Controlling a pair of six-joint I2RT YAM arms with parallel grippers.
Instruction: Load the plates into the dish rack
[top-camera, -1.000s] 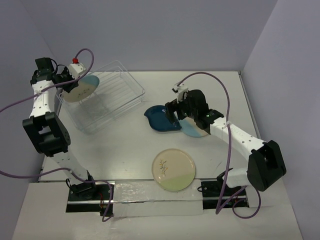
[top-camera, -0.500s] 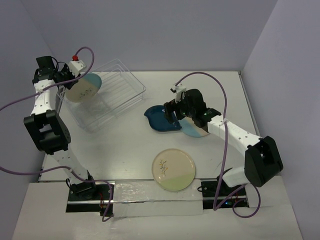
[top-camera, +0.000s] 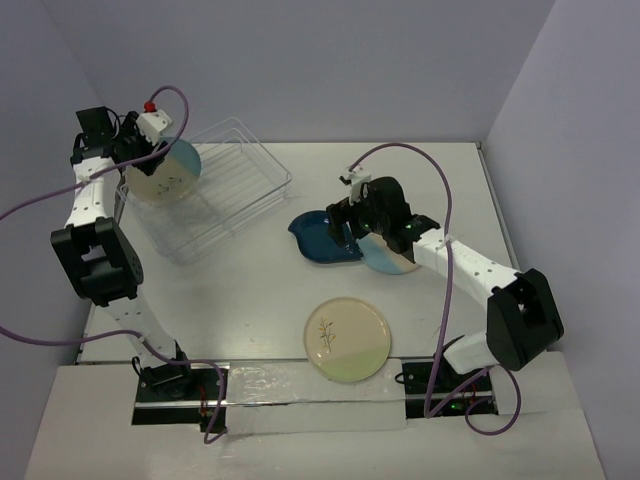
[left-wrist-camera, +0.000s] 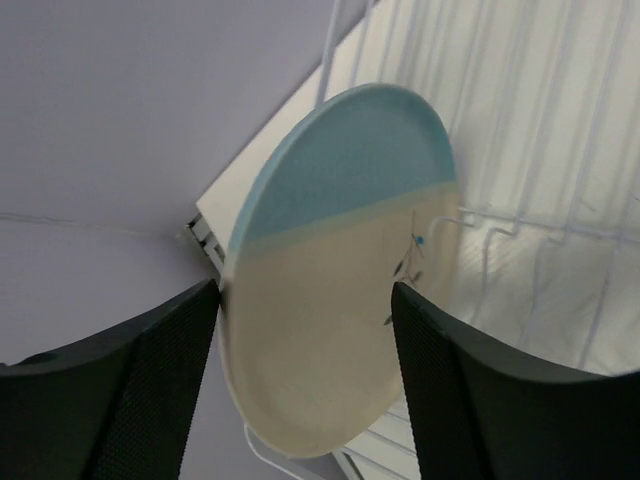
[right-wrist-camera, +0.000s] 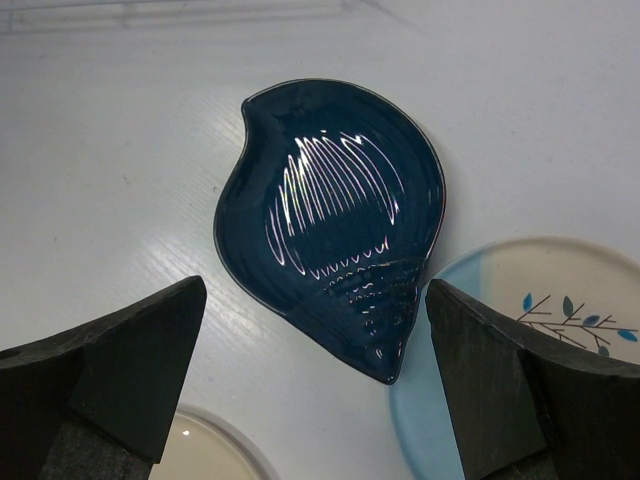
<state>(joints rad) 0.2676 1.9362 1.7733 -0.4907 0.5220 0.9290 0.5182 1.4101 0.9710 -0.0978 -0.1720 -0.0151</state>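
Note:
A round beige plate (left-wrist-camera: 340, 260) with a light-blue section stands on edge at the left end of the clear dish rack (top-camera: 235, 190), also seen from above as the plate (top-camera: 168, 172). My left gripper (left-wrist-camera: 305, 290) is open, its fingers wide on either side of the plate's lower rim. My right gripper (right-wrist-camera: 312, 290) hovers open over the dark-teal leaf-shaped plate (right-wrist-camera: 330, 220), which lies flat on the table (top-camera: 320, 238). A second beige and blue plate (right-wrist-camera: 540, 330) lies beside it, partly under the right arm (top-camera: 395, 262). A cream plate (top-camera: 347, 338) with a sprig drawing lies near the front.
The rack (left-wrist-camera: 530, 130) sits at the back left, close to the left wall. The teal plate's tip overlaps the beige and blue plate. The cream plate's rim (right-wrist-camera: 205, 450) shows at the bottom of the right wrist view.
My left gripper has opened from its grip on the beige and blue plate, which now leans further back in the rack. The right gripper has shifted slightly over the teal plate.

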